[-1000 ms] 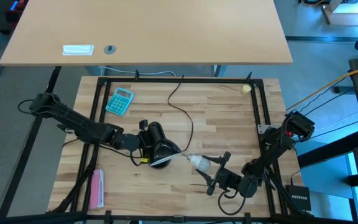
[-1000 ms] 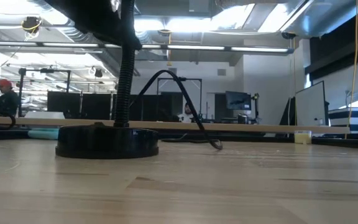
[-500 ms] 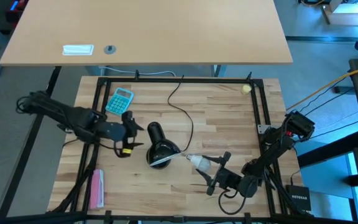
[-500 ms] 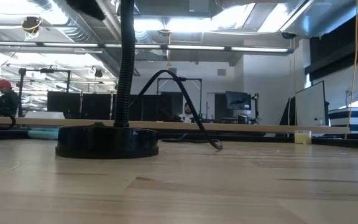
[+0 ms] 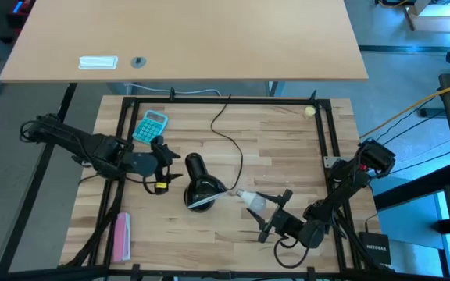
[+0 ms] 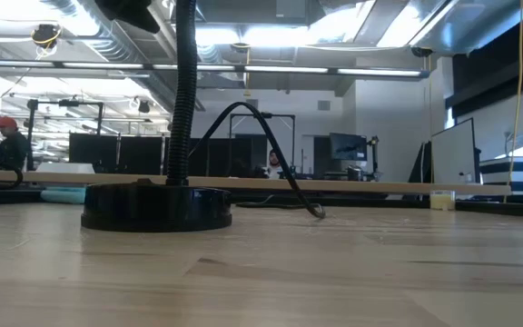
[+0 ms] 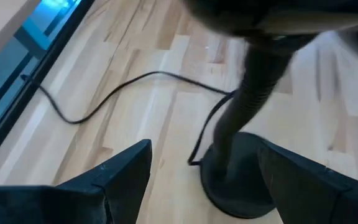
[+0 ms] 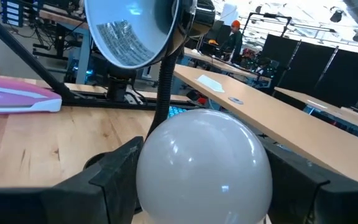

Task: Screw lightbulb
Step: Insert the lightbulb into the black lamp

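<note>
The black gooseneck lamp (image 5: 200, 183) stands by its round base (image 6: 157, 207) on the wooden table, its shade's open mouth (image 8: 129, 31) turned toward the table's near edge. My right gripper (image 5: 262, 212) is shut on the white lightbulb (image 5: 250, 200) just right of the shade, with the narrow end (image 5: 238, 195) pointing at the shade. My left gripper (image 5: 161, 161) is open and empty, left of the lamp. In the left wrist view its fingers (image 7: 123, 174) stand apart in front of the lamp base (image 7: 241, 180). My right gripper pinches the bulb's round glass part (image 8: 204, 162) between its two fingers (image 8: 114, 174), one on each side. The fingers come about level from the table's right side. The bulb is lifted clear of the table, and its narrow end points away from the gripper toward the shade.
The lamp's black cord (image 5: 229, 136) runs to the far edge. A teal calculator (image 5: 151, 126) lies at the far left, a pink object (image 5: 121, 236) at the near left, and a pale yellow ball (image 5: 309, 112) at the far right. A black frame (image 5: 225, 101) borders the table.
My left gripper has drawn back from the lamp toward the table's left edge and now stands clear of it. The lamp has stayed standing where it was. My right gripper has kept the bulb beside the shade.
</note>
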`<action>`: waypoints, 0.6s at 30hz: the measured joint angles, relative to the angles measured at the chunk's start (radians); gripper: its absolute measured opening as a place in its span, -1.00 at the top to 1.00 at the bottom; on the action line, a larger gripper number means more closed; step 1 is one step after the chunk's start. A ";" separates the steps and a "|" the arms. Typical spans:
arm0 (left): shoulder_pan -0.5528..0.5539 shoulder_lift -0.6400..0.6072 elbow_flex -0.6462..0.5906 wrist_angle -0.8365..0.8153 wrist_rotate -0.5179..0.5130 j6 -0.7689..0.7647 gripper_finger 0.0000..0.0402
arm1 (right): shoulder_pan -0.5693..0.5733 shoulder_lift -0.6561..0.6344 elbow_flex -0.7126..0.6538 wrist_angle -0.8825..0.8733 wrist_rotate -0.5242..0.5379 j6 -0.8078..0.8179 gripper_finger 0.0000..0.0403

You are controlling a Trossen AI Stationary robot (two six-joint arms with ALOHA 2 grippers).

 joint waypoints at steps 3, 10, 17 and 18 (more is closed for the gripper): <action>0.000 0.010 0.000 0.003 -0.006 -0.006 -0.41 | -0.002 0.000 0.002 0.001 0.000 -0.002 -0.32; 0.012 0.018 0.000 -0.027 -0.032 -0.001 -0.41 | 0.001 0.000 0.002 0.009 0.002 0.008 -0.32; 0.013 0.018 0.000 -0.077 0.050 -0.063 -0.49 | 0.001 0.000 0.002 0.018 0.002 0.007 -0.32; 0.013 0.018 0.000 -0.075 0.051 -0.069 -0.53 | 0.001 0.000 0.002 0.018 0.002 0.007 -0.32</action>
